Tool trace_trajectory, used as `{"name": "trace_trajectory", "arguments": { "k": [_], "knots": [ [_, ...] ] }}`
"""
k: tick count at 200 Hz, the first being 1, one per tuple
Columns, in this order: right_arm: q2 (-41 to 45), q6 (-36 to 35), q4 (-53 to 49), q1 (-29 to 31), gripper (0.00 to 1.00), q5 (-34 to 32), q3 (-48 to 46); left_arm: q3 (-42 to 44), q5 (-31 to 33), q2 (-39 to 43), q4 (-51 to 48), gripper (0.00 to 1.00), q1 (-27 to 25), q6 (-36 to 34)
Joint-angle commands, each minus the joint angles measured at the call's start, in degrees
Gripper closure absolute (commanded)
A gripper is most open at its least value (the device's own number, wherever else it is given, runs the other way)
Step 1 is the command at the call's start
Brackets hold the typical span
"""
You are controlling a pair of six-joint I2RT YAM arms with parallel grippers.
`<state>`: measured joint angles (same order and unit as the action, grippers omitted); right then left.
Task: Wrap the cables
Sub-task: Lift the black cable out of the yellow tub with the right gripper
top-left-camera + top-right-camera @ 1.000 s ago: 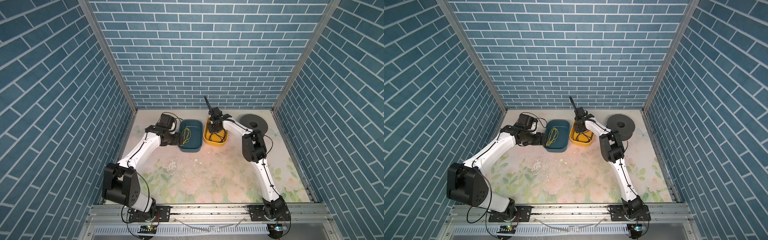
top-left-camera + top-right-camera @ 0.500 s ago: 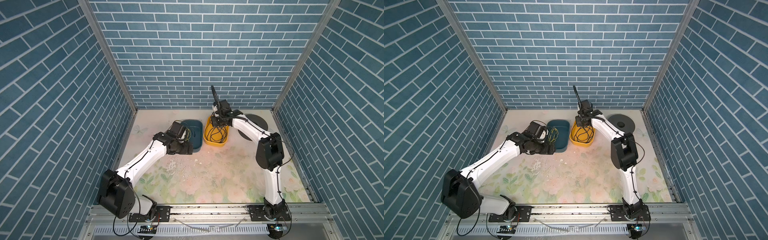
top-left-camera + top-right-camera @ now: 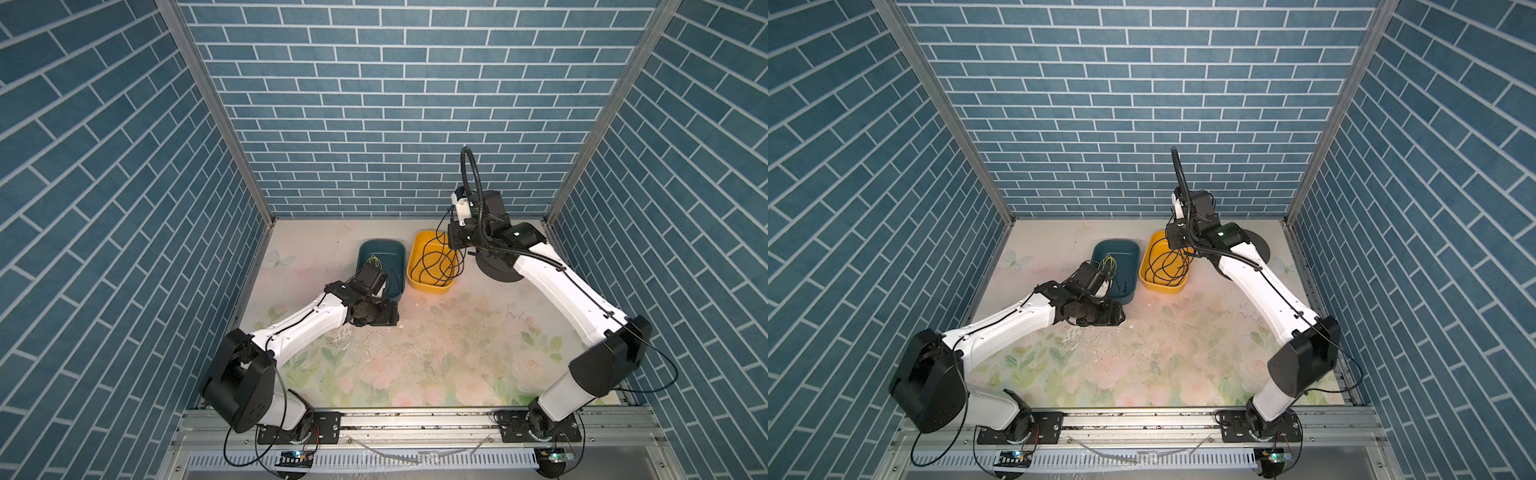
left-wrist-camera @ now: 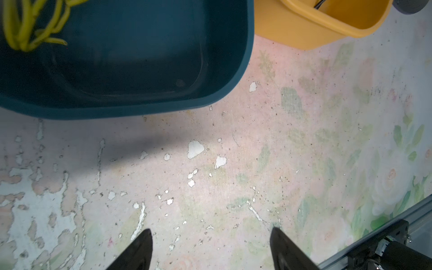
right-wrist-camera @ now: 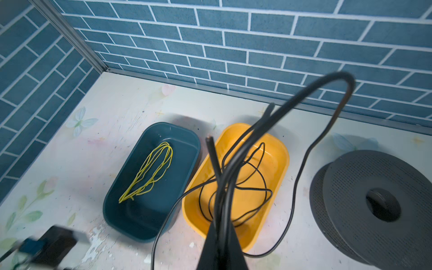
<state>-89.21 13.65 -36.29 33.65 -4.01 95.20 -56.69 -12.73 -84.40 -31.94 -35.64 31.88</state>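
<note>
A long, thin, flexible black cable (image 5: 223, 198) is pinched in the closed right end effector (image 5: 221, 243) and held above the open yellow plastic bin (image 5: 278, 156). Most of its loose loops hang down into that bin. One strand is draped over the rim onto the floral-printed desk (image 4: 233, 163), near the dark grey perforated reel (image 5: 364, 187). The left end effector (image 4: 211, 233) is spread open and empty over bare desk, just beside the dark teal plastic bin (image 5: 145, 217), in which a bundle of thin yellow strands (image 5: 149, 174) is lying.

The step in hand is judged to be drawing the cable out of the bin for winding. The lift is best made slowly and straight up, so that the loops are shed one at a time and the light bin is not dragged along. The trailing strand could be steadied by the free left end effector.

The pinch itself is blurred into a dark wedge in the right wrist view and is covered by the wrist in both top views. Whether the loops are knotted, and whether the draped strand is fixed to the reel, cannot be told.
</note>
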Motion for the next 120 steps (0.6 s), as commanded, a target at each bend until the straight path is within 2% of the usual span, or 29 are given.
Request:
{"name": "trace_trajectory", "arguments": {
  "k": [1, 27, 57, 86, 120],
  "knots": [
    [7.14, 2.29, -4.59, 0.29, 1.00, -2.44, -2.67, -0.36, 0.66, -3.30, 5.31, 0.23, 0.00, 0.55],
    [13.30, 4.38, -9.08, 0.28, 1.00, -2.55, -5.82, -2.11, 2.12, -7.21, 9.03, 0.25, 1.01, 0.06],
    [19.70, 7.06, -14.62, 0.28, 1.00, -4.81, -11.94, -3.00, 1.90, -10.83, 13.84, 0.30, 5.07, 1.07],
    [25.20, 9.44, -14.58, 0.17, 1.00, -7.30, -21.20, -6.51, 2.49, -13.61, 13.79, 0.30, 7.29, -0.30],
    [26.20, 11.75, -10.17, 0.15, 1.00, -7.82, -32.34, -11.25, 4.19, -16.26, 11.43, 0.30, 8.29, -2.64]
  ]
}}
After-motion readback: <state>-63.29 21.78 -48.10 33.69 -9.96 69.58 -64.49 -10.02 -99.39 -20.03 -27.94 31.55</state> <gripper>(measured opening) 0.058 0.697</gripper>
